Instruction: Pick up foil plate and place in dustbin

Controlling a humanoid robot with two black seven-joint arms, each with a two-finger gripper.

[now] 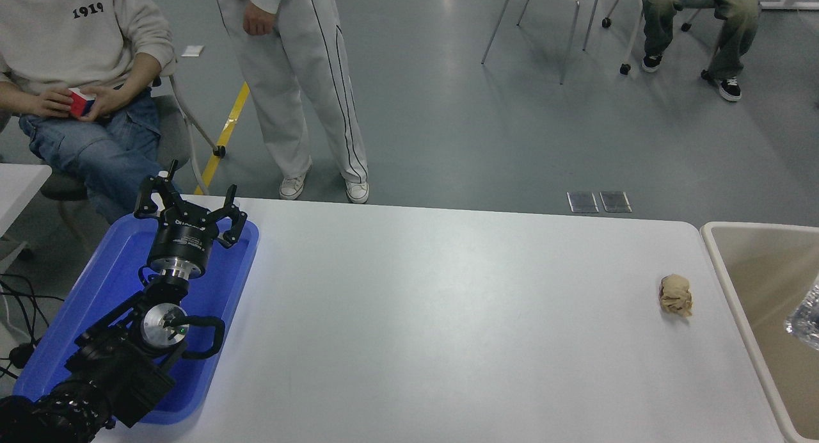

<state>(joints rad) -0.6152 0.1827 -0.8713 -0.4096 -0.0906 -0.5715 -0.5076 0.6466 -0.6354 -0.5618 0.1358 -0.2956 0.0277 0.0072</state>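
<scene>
Only a shiny crinkled corner of the foil plate (807,316) shows at the right picture edge, over the inside of the beige dustbin (726,273); whether it rests in the bin or is held I cannot tell. The right arm and its gripper are out of view. My left gripper (187,203) is parked at the lower left above the blue tray, its fingers spread open and holding nothing.
A flat blue tray (109,270) lies under the left arm. A crumpled tan paper ball (675,294) sits near the table's right end. One person sits at the far left, another stands behind the table, and chairs are on the floor beyond.
</scene>
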